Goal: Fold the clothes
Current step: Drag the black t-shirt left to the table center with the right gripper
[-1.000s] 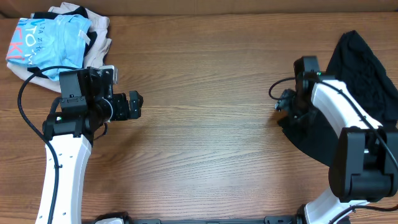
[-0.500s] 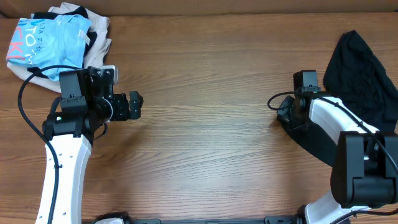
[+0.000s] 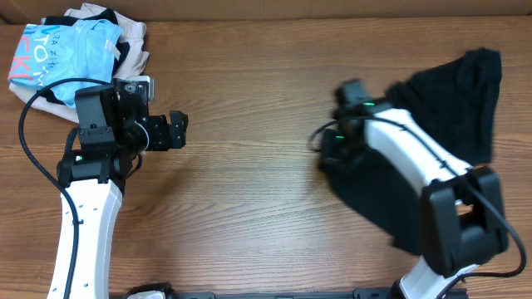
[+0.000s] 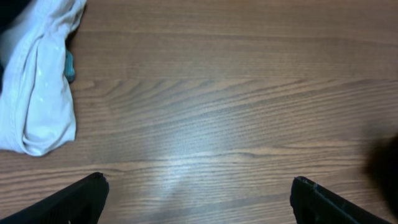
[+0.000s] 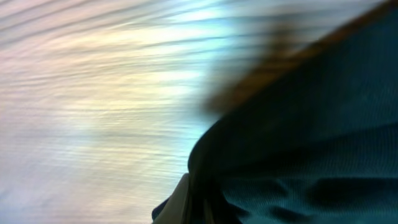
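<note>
Far left, at the table's [image 3: 249, 216] rear corner, lies a heap of garments: a light blue printed garment [image 3: 71, 46] on top of a beige garment [image 3: 129, 37]. In the left wrist view a pale bunched cloth [image 4: 37, 93] lies on the wood at the upper left.

The left gripper [image 3: 179, 131] sits just right of that heap, above bare wood. In its wrist view the left gripper [image 4: 199, 183] has its two fingers [image 4: 87, 193] spread wide, with nothing between them.

Right of centre, the right gripper [image 3: 331, 154] is at the left edge of the clothes [image 3: 453, 100], a plain black garment. The garment runs from the rear right of the table, under the right arm, down toward the front right. The overhead picture is blurred here. The right wrist view is also blurred: black fabric [image 5: 311, 137] fills its right and lower part, close to the lens, over the wood. The fingers are shut on the garment.
</note>
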Action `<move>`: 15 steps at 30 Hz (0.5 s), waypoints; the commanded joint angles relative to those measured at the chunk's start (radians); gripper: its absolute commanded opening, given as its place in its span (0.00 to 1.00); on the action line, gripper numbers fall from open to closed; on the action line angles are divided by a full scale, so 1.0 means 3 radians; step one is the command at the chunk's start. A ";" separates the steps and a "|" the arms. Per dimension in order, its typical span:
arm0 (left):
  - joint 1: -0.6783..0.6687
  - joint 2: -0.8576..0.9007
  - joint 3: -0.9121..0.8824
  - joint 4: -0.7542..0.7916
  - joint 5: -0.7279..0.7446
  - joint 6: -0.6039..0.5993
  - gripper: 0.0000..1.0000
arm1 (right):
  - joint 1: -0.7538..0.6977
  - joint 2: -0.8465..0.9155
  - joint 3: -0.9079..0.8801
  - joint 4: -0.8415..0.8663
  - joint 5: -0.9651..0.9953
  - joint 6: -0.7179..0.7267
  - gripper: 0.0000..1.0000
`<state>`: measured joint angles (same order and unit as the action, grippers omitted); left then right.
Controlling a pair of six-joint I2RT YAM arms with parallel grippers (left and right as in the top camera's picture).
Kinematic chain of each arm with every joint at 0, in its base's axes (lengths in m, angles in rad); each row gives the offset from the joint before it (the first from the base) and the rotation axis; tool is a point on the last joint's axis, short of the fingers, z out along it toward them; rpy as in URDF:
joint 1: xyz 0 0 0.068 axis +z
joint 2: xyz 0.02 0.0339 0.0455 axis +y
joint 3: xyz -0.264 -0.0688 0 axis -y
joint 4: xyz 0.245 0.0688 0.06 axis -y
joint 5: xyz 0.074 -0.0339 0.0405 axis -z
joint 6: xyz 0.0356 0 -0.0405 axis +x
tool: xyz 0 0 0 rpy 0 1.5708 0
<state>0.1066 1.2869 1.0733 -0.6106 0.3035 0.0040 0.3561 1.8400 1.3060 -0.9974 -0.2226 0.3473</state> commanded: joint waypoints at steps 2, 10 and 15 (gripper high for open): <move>0.0058 0.0011 0.0056 0.0070 -0.0230 0.0064 0.96 | 0.0896 -0.0018 0.0436 -0.0346 -0.0306 -0.0155 0.04; 0.0123 0.0013 0.0057 0.0109 -0.0525 0.0228 1.00 | 0.1942 -0.0075 0.0533 -0.0975 -0.0458 -0.0019 0.04; 0.0111 0.0037 0.0057 0.0210 -0.0456 0.0238 1.00 | 0.1938 -0.0337 0.0534 -0.0973 -0.0412 0.0196 0.11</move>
<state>0.1383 1.2873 1.0733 -0.5591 0.1673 0.0429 0.9657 1.8290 1.4517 -1.2957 -0.3511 0.3603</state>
